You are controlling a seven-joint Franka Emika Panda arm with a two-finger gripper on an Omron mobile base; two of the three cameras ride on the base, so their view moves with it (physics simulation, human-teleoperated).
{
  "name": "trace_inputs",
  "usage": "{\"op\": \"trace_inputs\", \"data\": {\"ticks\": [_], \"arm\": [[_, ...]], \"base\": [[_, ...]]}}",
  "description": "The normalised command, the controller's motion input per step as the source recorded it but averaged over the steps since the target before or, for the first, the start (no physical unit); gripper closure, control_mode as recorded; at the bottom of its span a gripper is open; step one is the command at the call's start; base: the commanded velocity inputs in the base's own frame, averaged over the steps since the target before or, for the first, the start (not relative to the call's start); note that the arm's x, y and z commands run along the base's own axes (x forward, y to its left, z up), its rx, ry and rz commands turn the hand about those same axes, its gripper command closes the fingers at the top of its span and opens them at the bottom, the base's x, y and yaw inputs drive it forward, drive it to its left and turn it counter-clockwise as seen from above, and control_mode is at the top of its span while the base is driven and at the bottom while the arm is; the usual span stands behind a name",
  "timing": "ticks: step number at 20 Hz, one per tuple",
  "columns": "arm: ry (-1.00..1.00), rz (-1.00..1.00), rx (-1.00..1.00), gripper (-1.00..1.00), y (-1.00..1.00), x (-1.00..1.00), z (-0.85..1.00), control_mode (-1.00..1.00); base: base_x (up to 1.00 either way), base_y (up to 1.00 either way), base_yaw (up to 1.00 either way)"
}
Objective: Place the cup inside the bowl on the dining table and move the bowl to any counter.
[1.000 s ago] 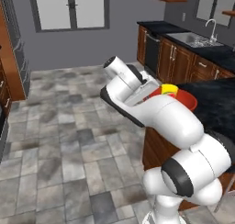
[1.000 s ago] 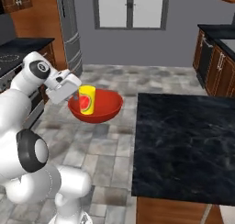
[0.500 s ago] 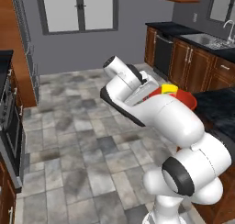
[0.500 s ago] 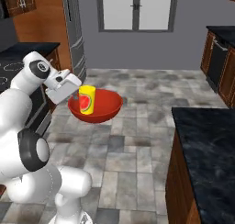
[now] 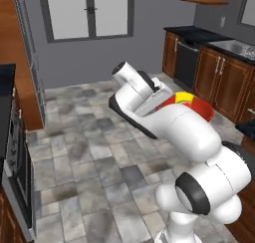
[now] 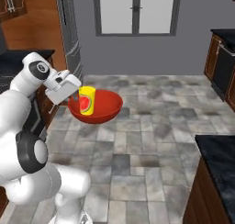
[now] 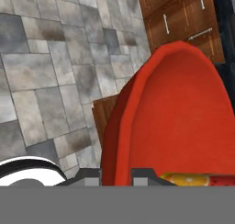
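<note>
the tiled floor (image 6: 151,126) through the middle of the right base view lies open. the dining table (image 6: 220,161) blocks the lower right, the counter (image 6: 225,35) the right edge, the stove (image 5: 12,152) the left edge in the left base view.

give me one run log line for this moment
phase: carrying | gripper: shut on bowl rim | cup: upright inside bowl | bowl: above tiled floor

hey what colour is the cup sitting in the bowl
Yellow, with a red mark on its side. The cup shows best in the right base view, standing inside the red bowl.
</note>
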Motion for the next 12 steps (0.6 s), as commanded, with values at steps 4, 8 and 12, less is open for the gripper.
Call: {"op": "trace_inputs", "data": {"ticks": [4, 8, 12], "arm": [[0.00, 0.00, 0.00, 1.00, 0.00, 0.00, 0.00, 1.00], [0.00, 0.00, 0.00, 1.00, 0.00, 0.00, 0.00, 1.00], [0.00, 0.00, 0.00, 1.00, 0.00, 0.00, 0.00, 1.00]], "base": [[1.00, 0.40, -0.05], [1.00, 0.38, -0.05], [1.00, 0.35, -0.07]]}}
